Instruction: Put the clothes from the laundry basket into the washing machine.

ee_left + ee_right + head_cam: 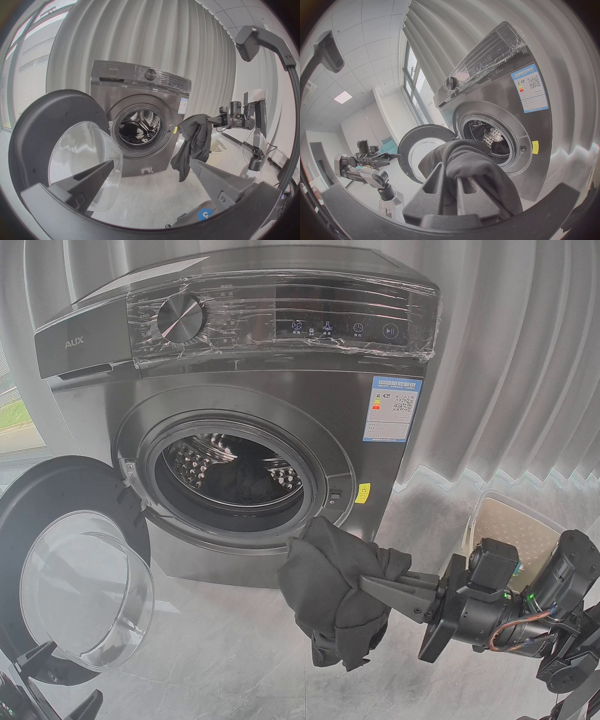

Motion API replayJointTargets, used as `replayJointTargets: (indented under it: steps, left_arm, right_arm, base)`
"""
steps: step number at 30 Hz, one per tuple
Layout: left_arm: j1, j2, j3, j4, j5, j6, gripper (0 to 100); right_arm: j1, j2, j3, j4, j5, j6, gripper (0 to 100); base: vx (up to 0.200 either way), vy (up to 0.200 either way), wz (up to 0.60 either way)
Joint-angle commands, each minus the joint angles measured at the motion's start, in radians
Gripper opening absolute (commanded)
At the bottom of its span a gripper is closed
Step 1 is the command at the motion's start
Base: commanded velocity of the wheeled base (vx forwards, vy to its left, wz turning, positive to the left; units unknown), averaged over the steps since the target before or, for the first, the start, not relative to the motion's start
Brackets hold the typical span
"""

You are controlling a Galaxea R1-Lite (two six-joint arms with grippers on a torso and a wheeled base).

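Garment: a dark garment (331, 590) hangs in the air just in front of the washing machine (250, 396), below and right of its opening.
Right gripper: your right gripper (369, 584) is clenched on that garment.
Drum: dark clothes (240, 480) lie inside.
Door: the door (75, 577) stands open to the left.
Left gripper: your left gripper (150, 161) is released, near the door.
Basket: the laundry basket (519, 527) stands at the right, behind your right arm.
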Motion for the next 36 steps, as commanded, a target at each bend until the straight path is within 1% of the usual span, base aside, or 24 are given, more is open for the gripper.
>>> replayJointTargets:
  steps: [1, 4, 5, 6, 7, 9, 13, 14, 17, 19, 20, 23, 24, 25, 27, 31, 32, 36]
  left_arm:
    - [-0.009, 0.22, -0.133, -0.012, -0.049, 0.033, 100]
    - [-0.012, 0.301, -0.17, -0.029, -0.084, 0.044, 100]
    - [-0.012, 0.301, -0.17, -0.029, -0.084, 0.044, 100]
    - [-0.014, 0.361, -0.182, -0.058, -0.107, 0.055, 100]
    - [-0.015, 0.389, -0.187, -0.075, -0.116, 0.059, 100]
    - [-0.02, 0.445, -0.193, -0.107, -0.128, 0.061, 100]
    - [-0.044, 0.545, -0.193, -0.17, -0.131, 0.062, 100]
    - [-0.064, 0.58, -0.193, -0.198, -0.13, 0.059, 100]
    - [-0.109, 0.671, -0.193, -0.275, -0.127, 0.052, 100]
    - [-0.124, 0.731, -0.19, -0.324, -0.127, 0.052, 100]
    - [-0.126, 0.742, -0.19, -0.33, -0.125, 0.052, 100]
    - [-0.19, 0.87, -0.192, -0.409, -0.124, 0.038, 100]
    - [-0.19, 0.87, -0.192, -0.409, -0.124, 0.038, 100]
    - [-0.228, 0.944, -0.193, -0.477, -0.122, 0.019, 100]
    - [-0.253, 1.004, -0.193, -0.537, -0.116, 0.012, 100]
    - [-0.307, 1.105, -0.193, -0.618, -0.081, 0.009, 100]
    - [-0.321, 1.133, -0.193, -0.635, -0.07, 0.002, 100]
    - [-0.376, 1.199, -0.204, -0.655, -0.062, -0.063, 100]
  right_arm:
    - [0.011, 0.138, -0.089, -0.052, -0.027, 0.001, 0]
    - [0.009, 0.18, -0.144, -0.058, -0.051, 0.006, 0]
    - [0.009, 0.18, -0.144, -0.058, -0.051, 0.006, 0]
    - [0.008, 0.2, -0.186, -0.058, -0.067, 0.032, 0]
    - [0.009, 0.206, -0.199, -0.058, -0.073, 0.047, 0]
    - [0.008, 0.217, -0.232, -0.055, -0.08, 0.075, 0]
    - [-0.001, 0.24, -0.285, -0.058, -0.087, 0.083, 0]
    - [-0.001, 0.244, -0.299, -0.058, -0.09, 0.084, 0]
    - [-0.003, 0.244, -0.31, -0.054, -0.09, 0.084, 0]
    - [-0.006, 0.247, -0.311, -0.051, -0.091, 0.086, 0]
    - [-0.007, 0.249, -0.311, -0.051, -0.09, 0.086, 0]
    - [-0.012, 0.26, -0.319, -0.055, -0.09, 0.095, 0]
    - [-0.012, 0.26, -0.319, -0.055, -0.09, 0.095, 0]
    - [-0.015, 0.266, -0.324, -0.058, -0.091, 0.104, 0]
    - [-0.017, 0.267, -0.325, -0.057, -0.091, 0.106, 0]
    - [-0.029, 0.27, -0.325, -0.057, -0.091, 0.106, 0]
    - [-0.029, 0.27, -0.327, -0.058, -0.091, 0.106, 0]
    - [-0.03, 0.27, -0.325, -0.058, -0.091, 0.107, 0]
  base:
    - [0.0, 0.0, 0.0]
    - [0.0, 0.0, 0.0]
    - [0.0, 0.0, 0.0]
    - [0.0, 0.0, 0.0]
    - [0.0, 0.0, 0.0]
    - [0.0, 0.0, 0.0]
    - [0.0, 0.0, 0.0]
    - [0.0, 0.0, 0.0]
    - [0.0, 0.0, 0.0]
    - [0.0, 0.0, 0.0]
    - [0.0, 0.0, 0.0]
    - [0.0, 0.0, 0.0]
    - [0.0, 0.0, 0.0]
    - [0.0, 0.0, 0.0]
    - [0.0, 0.0, 0.0]
    - [0.0, 0.0, 0.0]
    - [0.0, 0.0, 0.0]
    - [0.0, 0.0, 0.0]
